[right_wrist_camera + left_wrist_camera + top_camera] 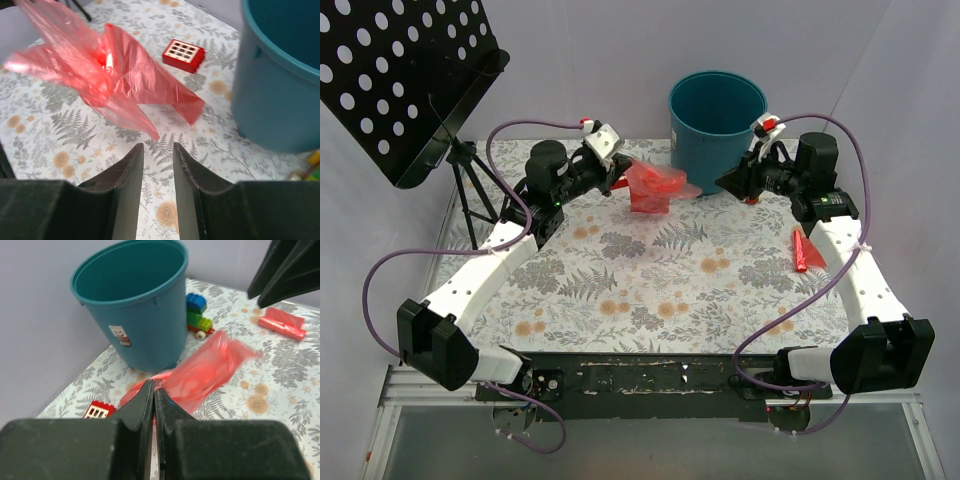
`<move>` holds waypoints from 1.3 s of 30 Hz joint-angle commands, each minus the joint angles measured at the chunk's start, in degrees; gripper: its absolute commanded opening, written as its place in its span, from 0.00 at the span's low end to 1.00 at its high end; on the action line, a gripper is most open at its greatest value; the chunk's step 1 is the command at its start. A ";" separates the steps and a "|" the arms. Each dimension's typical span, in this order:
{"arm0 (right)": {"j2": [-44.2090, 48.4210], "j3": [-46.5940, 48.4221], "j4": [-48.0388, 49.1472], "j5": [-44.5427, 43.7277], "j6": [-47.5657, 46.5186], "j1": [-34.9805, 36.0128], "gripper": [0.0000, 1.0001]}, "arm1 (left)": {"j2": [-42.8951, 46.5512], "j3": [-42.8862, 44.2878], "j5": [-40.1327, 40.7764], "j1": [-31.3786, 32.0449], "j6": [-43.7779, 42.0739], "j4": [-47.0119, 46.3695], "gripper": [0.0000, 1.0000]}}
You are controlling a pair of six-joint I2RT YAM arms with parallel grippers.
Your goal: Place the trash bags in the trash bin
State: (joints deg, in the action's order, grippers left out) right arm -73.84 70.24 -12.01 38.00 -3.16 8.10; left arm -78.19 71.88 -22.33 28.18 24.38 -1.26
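Noted: left gripper (pixel 153 390) jaws pinched one trash bag (pixel 205 372) by its edge, held aloft just beside the bin (pixel 150 335). Right gripper (pixel 158 150) jaws were spread and empty. Second bag (pixel 808 250) lay on the table. Risk: the slick film could slip out, or drape outside the rim.

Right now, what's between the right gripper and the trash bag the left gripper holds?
Only bare floral tablecloth lies between the right gripper and that held trash bag, seen in the right wrist view.
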 commanded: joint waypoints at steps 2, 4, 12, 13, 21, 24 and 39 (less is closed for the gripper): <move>0.02 0.69 4.54 12.44 0.43 -0.01 0.41 | 3.40 -0.51 -6.59 -0.06 -0.65 -3.23 0.00; -0.77 0.60 4.71 15.25 0.87 0.16 0.43 | 3.31 0.01 -6.33 -0.06 -0.39 -3.14 0.00; -0.07 0.07 2.00 16.41 -4.22 8.85 0.48 | 2.70 2.56 -2.91 0.03 1.81 -1.29 0.00; 0.01 0.42 1.47 16.58 -4.57 9.91 0.48 | 2.43 3.18 -1.94 0.03 2.07 -0.94 0.00; 1.33 1.40 -2.32 10.00 -9.76 16.69 0.50 | 1.46 5.91 1.76 -0.06 4.09 -1.29 0.00; 0.90 1.57 -0.74 4.47 -10.20 16.69 0.50 | 1.47 6.43 1.41 -0.06 4.36 -1.12 0.00; -5.34 2.62 10.42 4.63 -5.20 18.62 0.32 | 2.08 7.58 2.90 -0.06 4.19 0.02 0.00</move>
State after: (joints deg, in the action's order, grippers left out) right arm -78.43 70.37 -7.31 42.17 -11.35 25.74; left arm -77.43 77.76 -20.97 28.23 28.38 -2.09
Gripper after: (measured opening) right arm 0.442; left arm 0.009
